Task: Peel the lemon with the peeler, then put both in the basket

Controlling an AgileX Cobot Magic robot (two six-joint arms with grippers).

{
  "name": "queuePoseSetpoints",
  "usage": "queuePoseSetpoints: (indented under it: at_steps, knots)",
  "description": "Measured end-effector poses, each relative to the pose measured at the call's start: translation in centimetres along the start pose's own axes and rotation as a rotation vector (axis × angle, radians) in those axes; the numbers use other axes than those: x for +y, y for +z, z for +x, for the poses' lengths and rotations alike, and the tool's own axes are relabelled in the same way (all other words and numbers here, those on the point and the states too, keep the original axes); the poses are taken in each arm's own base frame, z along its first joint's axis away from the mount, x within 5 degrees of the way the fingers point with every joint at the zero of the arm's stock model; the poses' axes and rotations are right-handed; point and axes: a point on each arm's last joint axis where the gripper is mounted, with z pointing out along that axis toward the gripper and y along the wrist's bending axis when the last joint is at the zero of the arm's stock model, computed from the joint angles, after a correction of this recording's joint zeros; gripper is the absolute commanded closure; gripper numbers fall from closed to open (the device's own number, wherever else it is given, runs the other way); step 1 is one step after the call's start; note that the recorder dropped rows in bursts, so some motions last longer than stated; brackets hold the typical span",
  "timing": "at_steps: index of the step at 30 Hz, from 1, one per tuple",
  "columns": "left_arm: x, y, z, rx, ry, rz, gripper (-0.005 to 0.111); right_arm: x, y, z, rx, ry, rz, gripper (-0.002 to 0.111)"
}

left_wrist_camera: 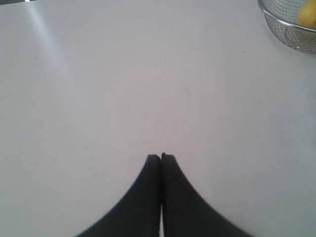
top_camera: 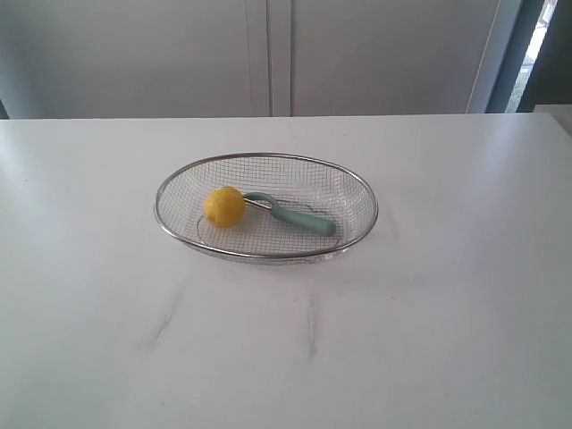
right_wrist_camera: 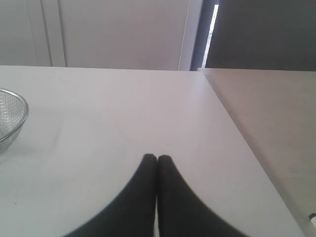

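The silver wire-mesh basket [top_camera: 356,189] stands on the white table near its middle. Inside it lie the yellow lemon [top_camera: 223,206] on the left and the teal-handled peeler [top_camera: 304,220], its head touching the lemon. Neither arm shows in the exterior view. My left gripper [left_wrist_camera: 161,157] is shut with nothing in it, over bare table, far from the basket rim [left_wrist_camera: 286,24]; part of the lemon [left_wrist_camera: 307,15] shows in it. My right gripper [right_wrist_camera: 157,158] is also shut and empty, with the basket's rim [right_wrist_camera: 22,116] off to one side.
The white table [top_camera: 447,313] carries faint grey scuff marks [top_camera: 311,326] in front of the basket. In the right wrist view the table's edge [right_wrist_camera: 237,133] borders a beige surface [right_wrist_camera: 276,128]. White cabinet doors [top_camera: 268,54] stand behind.
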Motion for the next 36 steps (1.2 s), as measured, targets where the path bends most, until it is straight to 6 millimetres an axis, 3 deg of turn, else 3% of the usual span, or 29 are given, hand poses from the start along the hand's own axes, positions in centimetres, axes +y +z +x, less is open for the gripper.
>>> queuePoseSetpoints:
  at_steps: [36]
  knots:
    - [0.0,0.0,0.0,0.0,0.0,0.0,0.107,0.1,-1.11,0.13,-0.079,-0.003,-0.011,0.108]
